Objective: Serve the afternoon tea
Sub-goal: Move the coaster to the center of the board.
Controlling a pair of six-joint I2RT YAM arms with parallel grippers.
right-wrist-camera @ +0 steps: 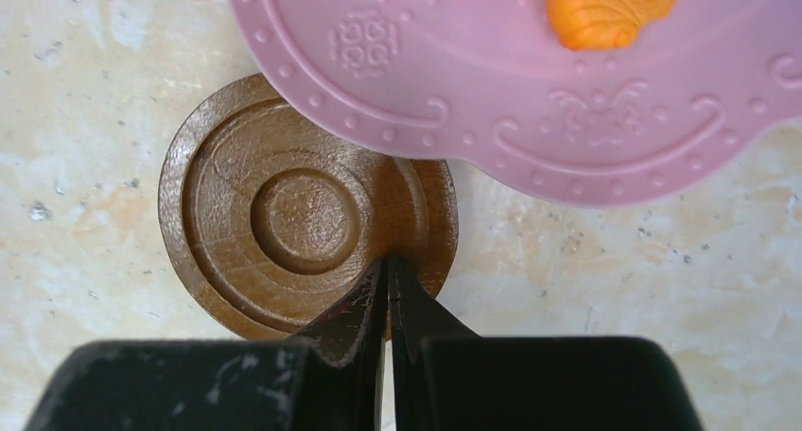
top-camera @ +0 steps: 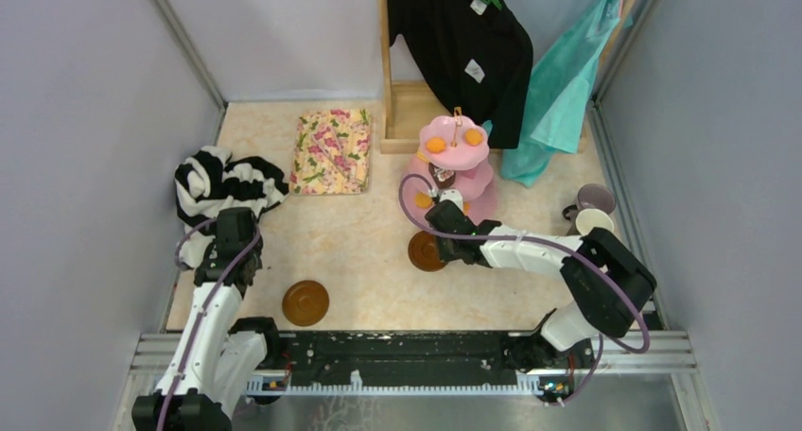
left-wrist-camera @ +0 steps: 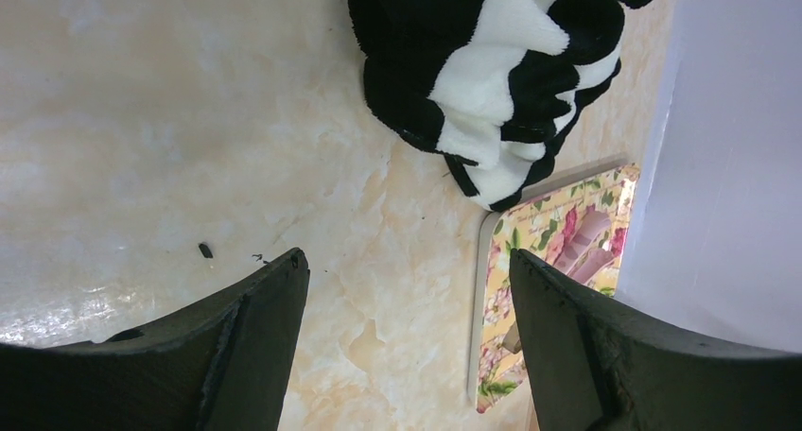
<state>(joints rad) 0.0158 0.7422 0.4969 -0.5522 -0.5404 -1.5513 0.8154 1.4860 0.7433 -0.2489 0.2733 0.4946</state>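
Observation:
The pink three-tier cake stand [top-camera: 454, 162] stands at the back centre, with orange pastries [top-camera: 436, 145] on its top tier. In the right wrist view its bottom tier [right-wrist-camera: 530, 81] carries an orange pastry [right-wrist-camera: 610, 6] and overlaps a round brown saucer [right-wrist-camera: 303, 214]. My right gripper [right-wrist-camera: 388, 261] is shut, tips over that saucer's [top-camera: 426, 251] near rim, nothing between the fingers. A second saucer [top-camera: 305, 301] lies near the front left. The lilac mug [top-camera: 596, 198] and cream mug [top-camera: 593, 221] sit at the right. My left gripper [left-wrist-camera: 407, 256] is open over bare table.
A black-and-white striped garment [top-camera: 227, 181] lies just beyond the left gripper [top-camera: 238, 225]. The floral-print cloth [top-camera: 331, 150] is at the back. A wooden rack [top-camera: 402, 119] with black and teal clothes hangs behind the stand. Grey walls close in on both sides.

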